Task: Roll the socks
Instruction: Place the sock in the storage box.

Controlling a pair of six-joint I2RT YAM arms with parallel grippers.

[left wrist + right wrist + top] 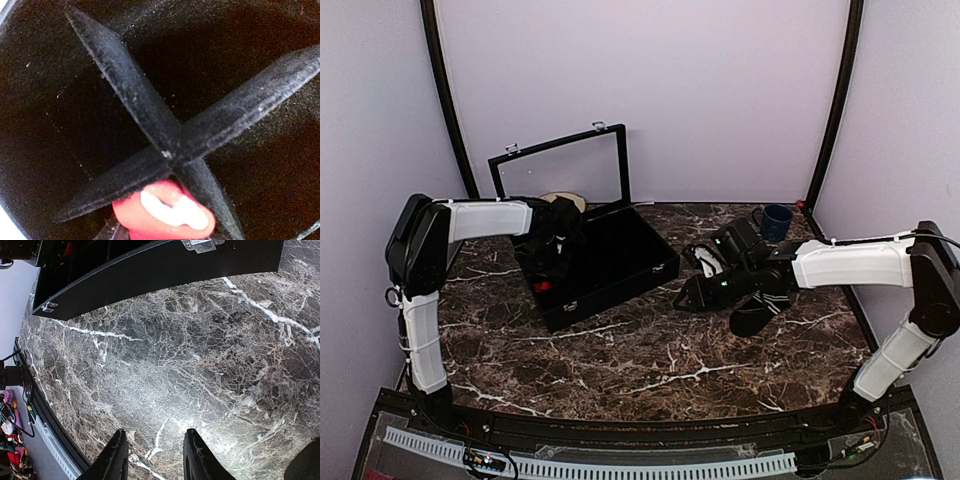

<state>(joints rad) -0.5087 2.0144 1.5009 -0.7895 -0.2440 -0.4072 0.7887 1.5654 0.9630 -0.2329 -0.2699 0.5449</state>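
The red sock [165,215], red with a white patch, sits at the bottom edge of the left wrist view, right at my left gripper's jaws. It lies over a compartment of the black case [620,262], beside the crossed dividers [170,145]. In the top view it shows as a red spot [542,286] under my left gripper [554,262], which looks shut on it. The fingers are mostly hidden. The black sock with white stripes [757,314] lies on the table under my right arm. My right gripper [688,295] [155,435] is open and empty above bare marble, left of that sock.
The case's glass lid [560,168] stands open at the back. A tan object [564,202] lies behind the case. A blue mug [776,222] stands at the back right.
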